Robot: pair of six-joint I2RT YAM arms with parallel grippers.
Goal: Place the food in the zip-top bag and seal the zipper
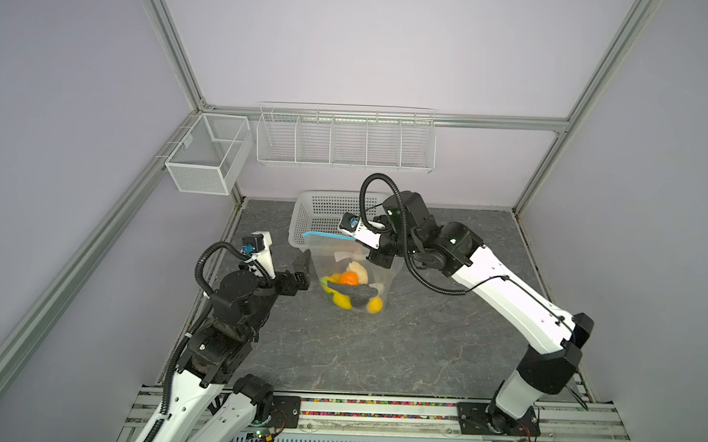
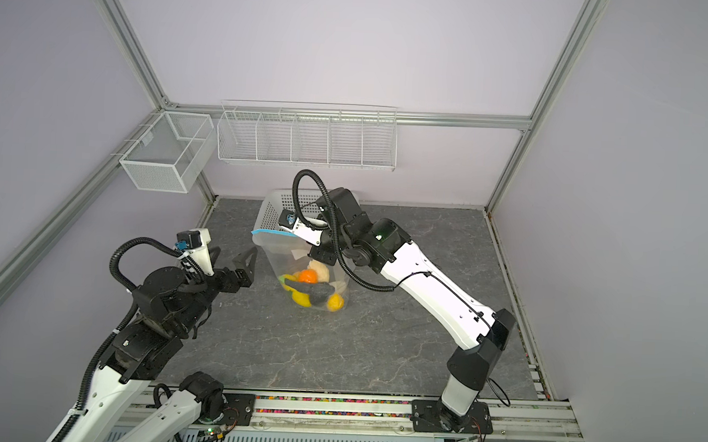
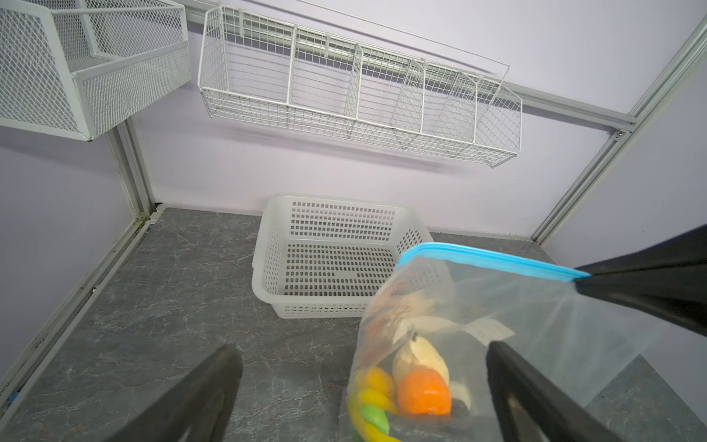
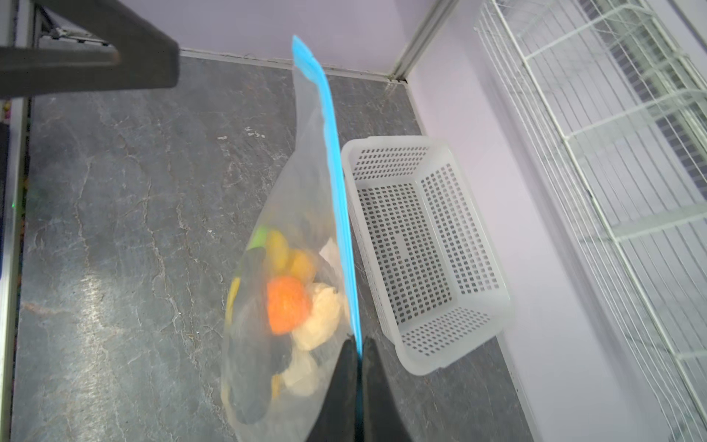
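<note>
- We saw the right gripper [image 4: 359,344] clenched on the zipper [image 4: 336,172]. Its two fingers [image 4: 344,382] pinched one end of the blue strip between them.
- From that pinch the zipper ran straight away from the fingertips as one flat band. In both wrist views its two sides lay together, and we could not pick out a slider.
- The zip-top bag [image 1: 358,264] hung below the clenched fingers, held up by that edge. Its loaded bottom appeared to rest on the table [image 1: 379,348].
- The food [image 1: 350,290] lay inside the bag at its bottom, well beneath the right fingertips. A beige piece sat uppermost, with orange, yellow, green and dark pieces packed around it.
- The left gripper [image 2: 235,251] was released, its fingers spread wide and holding nothing. The bag's free side stood just beside one of its fingertips, and we could not tell whether they touched.
- Beyond the bag from the left fingers sat a white perforated basket [image 1: 315,216] on the table. It was close alongside the zipper's far stretch.
- Farthest from both sets of fingers, a wire rack [image 1: 344,142] and a mesh box [image 1: 206,156] hung on the walls above the table.
</note>
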